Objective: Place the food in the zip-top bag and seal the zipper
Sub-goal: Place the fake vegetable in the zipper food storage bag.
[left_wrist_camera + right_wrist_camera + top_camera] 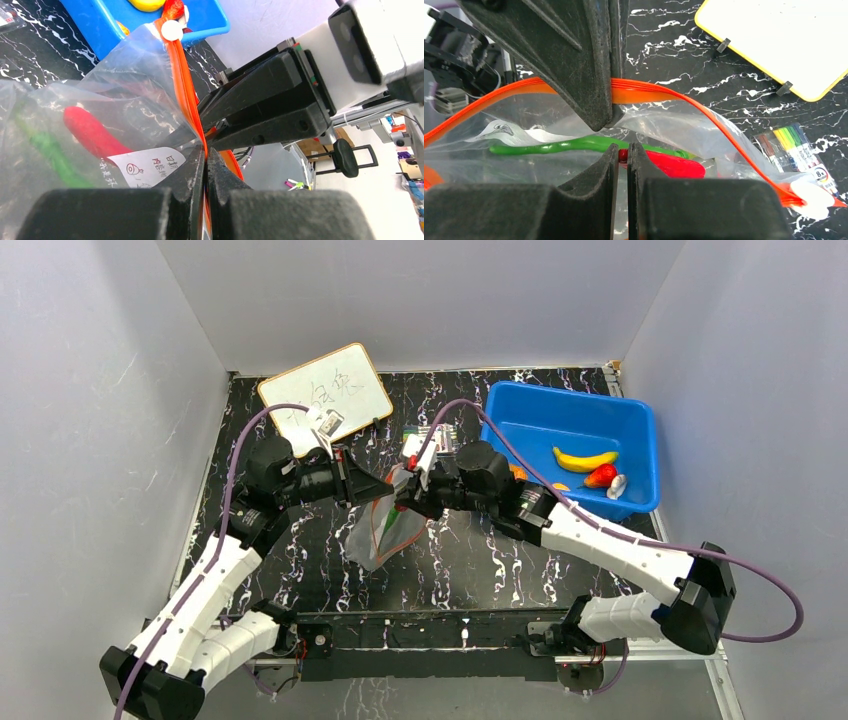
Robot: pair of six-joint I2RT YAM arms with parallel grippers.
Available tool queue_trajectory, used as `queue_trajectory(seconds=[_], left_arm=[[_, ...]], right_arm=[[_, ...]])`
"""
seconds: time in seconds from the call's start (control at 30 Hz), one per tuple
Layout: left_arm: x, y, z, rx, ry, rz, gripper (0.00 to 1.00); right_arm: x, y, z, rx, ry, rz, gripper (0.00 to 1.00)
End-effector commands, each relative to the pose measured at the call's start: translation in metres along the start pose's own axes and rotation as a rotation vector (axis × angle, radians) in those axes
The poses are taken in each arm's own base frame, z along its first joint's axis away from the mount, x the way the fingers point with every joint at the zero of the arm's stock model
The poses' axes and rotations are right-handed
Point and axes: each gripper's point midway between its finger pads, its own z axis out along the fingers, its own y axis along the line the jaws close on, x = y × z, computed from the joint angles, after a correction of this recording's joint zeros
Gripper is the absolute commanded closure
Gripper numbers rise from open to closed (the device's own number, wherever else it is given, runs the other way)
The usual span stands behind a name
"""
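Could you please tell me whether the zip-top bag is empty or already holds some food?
It holds food: a red chili and a green pepper show inside the clear zip-top bag.

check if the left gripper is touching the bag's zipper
Touching: left wrist view shows the left gripper shut on the orange zipper, no gap.

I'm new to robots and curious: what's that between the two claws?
The clear zip-top bag hangs between the left claw and right claw, the left pinching its orange zipper and the right holding the red chili; the top view shows it.
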Motion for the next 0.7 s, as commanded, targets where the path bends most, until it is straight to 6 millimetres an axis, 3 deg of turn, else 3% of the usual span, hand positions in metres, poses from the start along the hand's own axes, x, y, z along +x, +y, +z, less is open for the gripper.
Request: queue_trajectory(seconds=[0.0,0.27,0.67], left_arm=[[-0.001,-0.013,-0.006,0.043,-0.023,0.007,1.0],[0.0,-0.013,-0.009,0.03,-0.03,0.006,1.0],[0.008,-0.007,-0.007,0.027,-0.004,-0.006,1.0]], right_arm=[[-0.023,-0.01,-0.002,0.075,-0.049,-0.109,1.0],[-0.024,0.021,-0.006,-0.033,-0.206,-0.216,1.0],[0.001,0.042,-0.003,-0.146,-0.242,-0.387,0.98]])
